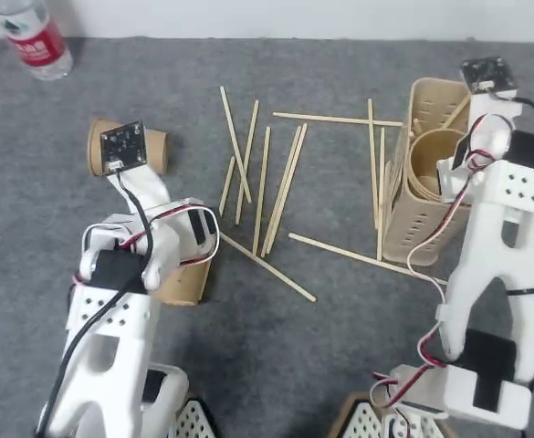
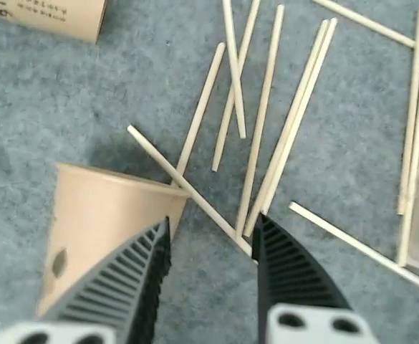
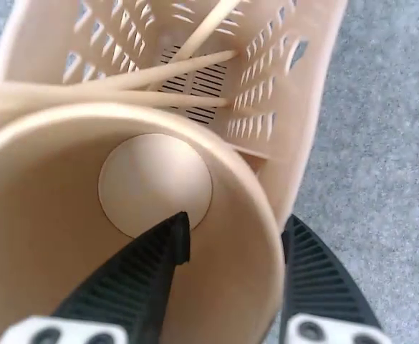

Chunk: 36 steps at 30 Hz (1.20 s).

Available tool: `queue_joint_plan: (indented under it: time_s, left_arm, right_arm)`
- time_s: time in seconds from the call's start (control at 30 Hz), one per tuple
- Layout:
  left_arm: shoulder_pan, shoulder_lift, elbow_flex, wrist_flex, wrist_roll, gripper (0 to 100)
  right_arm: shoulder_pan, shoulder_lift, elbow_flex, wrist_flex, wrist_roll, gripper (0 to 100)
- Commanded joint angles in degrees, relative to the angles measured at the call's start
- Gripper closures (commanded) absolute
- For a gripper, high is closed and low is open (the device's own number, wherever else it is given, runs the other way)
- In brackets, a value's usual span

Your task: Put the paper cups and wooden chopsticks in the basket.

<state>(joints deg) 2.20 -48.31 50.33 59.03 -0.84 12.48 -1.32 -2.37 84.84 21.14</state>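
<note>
Several wooden chopsticks [image 1: 267, 187] lie scattered on the grey carpet between the arms. One paper cup [image 1: 186, 285] lies on its side under my left gripper [image 1: 196, 254]. In the left wrist view that gripper [image 2: 210, 240] is open, one finger over the cup [image 2: 102, 215] and a chopstick [image 2: 188, 190] crossing the gap. A second cup [image 1: 155, 151] lies farther back. At the right, the tan basket [image 1: 402, 224] holds a cup [image 3: 155, 186] and chopsticks [image 3: 159, 72]. My right gripper [image 3: 234, 226] is open astride that cup's rim, one finger inside and one outside.
A plastic water bottle [image 1: 34, 38] lies at the back left corner. Two chopsticks [image 1: 378, 182] lie beside the basket's left side, and another [image 1: 358, 255] lies on the carpet in front of it. Carpet in the near middle is bare.
</note>
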Motion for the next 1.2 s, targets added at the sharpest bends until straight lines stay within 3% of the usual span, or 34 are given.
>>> queue_joint_plan:
  time_s: [0.0,0.2,0.37,0.53,0.67,0.9,1.17]
  left_arm:
    - [0.09,3.08,1.71,-4.57,2.55,82]
    - [-0.18,7.91,10.51,-16.44,2.55,82]
    - [-0.26,8.7,12.7,-19.43,2.55,82]
    - [-0.35,8.97,13.67,-19.52,2.64,82]
    - [-0.44,8.7,15.69,-19.52,2.64,82]
    - [-8.35,8.62,16.4,-23.3,2.73,82]
    - [-10.81,8.62,17.71,-26.99,6.33,82]
  right_arm:
    - [0.48,0.66,-5.45,4.53,-0.79,79.8]
    - [0.4,-1.36,-27.6,17.01,-0.44,79.7]
    - [0.31,-2.95,-35.43,17.98,-0.35,79.7]
    - [-5.23,-6.29,-35.52,18.07,2.37,79.7]
    - [-15.6,-11.3,-35.08,18.07,6.24,79.8]
    - [-36.53,-15.78,-20.84,17.89,11.87,79.9]
    - [-37.76,-6.46,10.9,1.89,18.55,80.0]
